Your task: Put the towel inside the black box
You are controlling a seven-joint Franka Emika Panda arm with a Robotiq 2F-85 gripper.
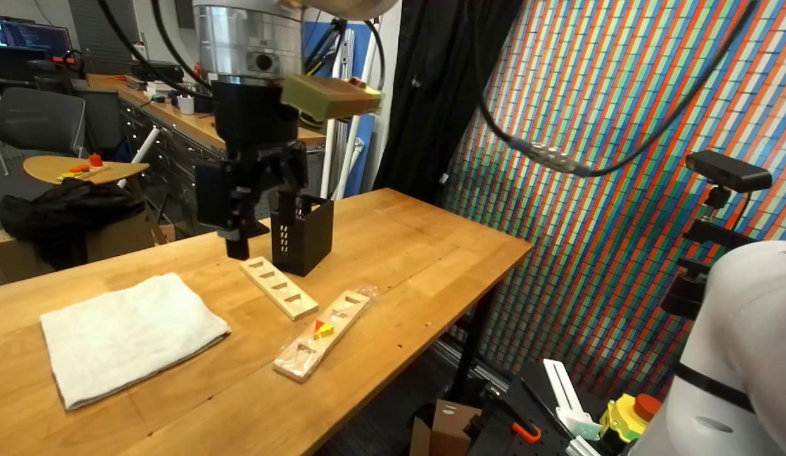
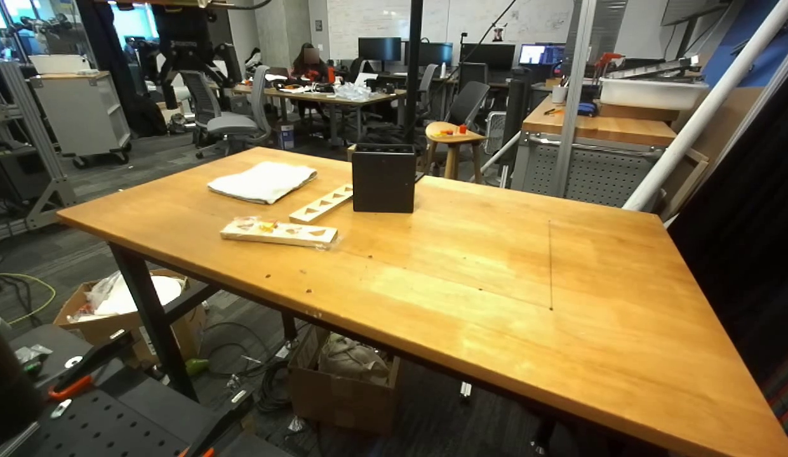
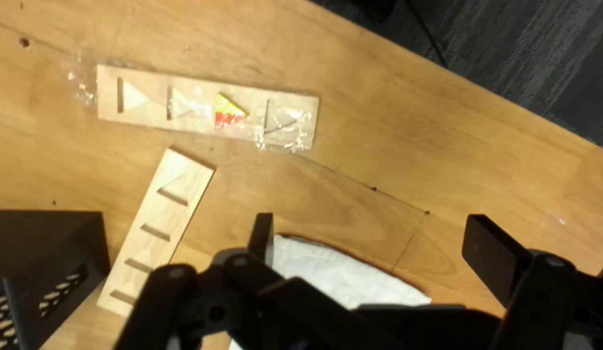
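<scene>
The white towel (image 1: pixel 133 339) lies folded flat on the wooden table in both exterior views, also here (image 2: pixel 263 181). In the wrist view part of the towel (image 3: pixel 340 277) shows below the jaws; the rest is hidden by the gripper. The black box (image 1: pixel 313 240) stands upright on the table near its far edge, with perforated sides. It shows its plain face in an exterior view (image 2: pixel 384 181) and sits at the lower left of the wrist view (image 3: pixel 43 248). My gripper (image 3: pixel 374 243) is open and empty, above the table, apart from towel and box. It also shows in both exterior views (image 1: pixel 263 225) (image 2: pixel 200 82).
A light wooden strip (image 1: pixel 280 288) lies close beside the box. A plastic-wrapped wooden strip (image 1: pixel 323 335) with red and yellow pieces lies nearer the table's front edge. The table edge and dark floor (image 3: pixel 549 58) show at the upper right of the wrist view.
</scene>
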